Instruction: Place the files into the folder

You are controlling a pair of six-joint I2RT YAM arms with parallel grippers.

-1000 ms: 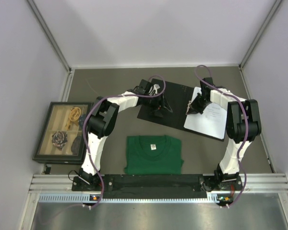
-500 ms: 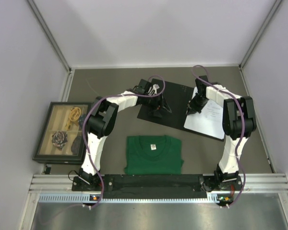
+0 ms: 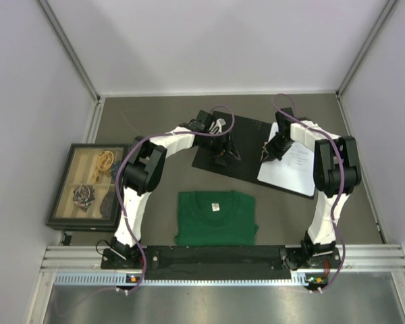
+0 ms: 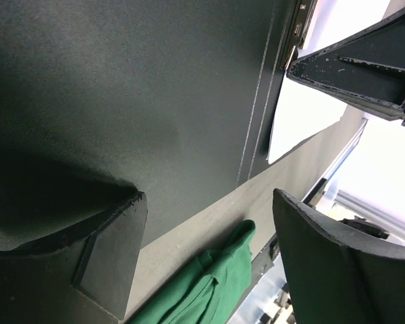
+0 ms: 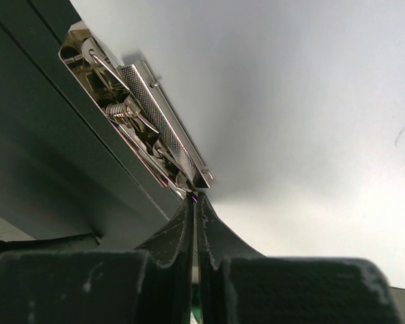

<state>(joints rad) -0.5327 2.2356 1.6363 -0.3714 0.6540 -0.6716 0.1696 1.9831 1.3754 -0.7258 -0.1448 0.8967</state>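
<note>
Grey table (image 3: pixel 155 115) holds open folder (image 3: pixel 246 138) between 3 white walls (image 3: pixel 216 40).

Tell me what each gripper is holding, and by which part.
Left gripper: open, holding nothing. Right gripper: shut, tips at the end of the silver metal clip in the black-lined folder; whether they pinch it cannot be told.

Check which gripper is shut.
The right gripper, jaws pinched together at the metal clip; the left gripper stands wide open over the bare black half of the folder.
</note>
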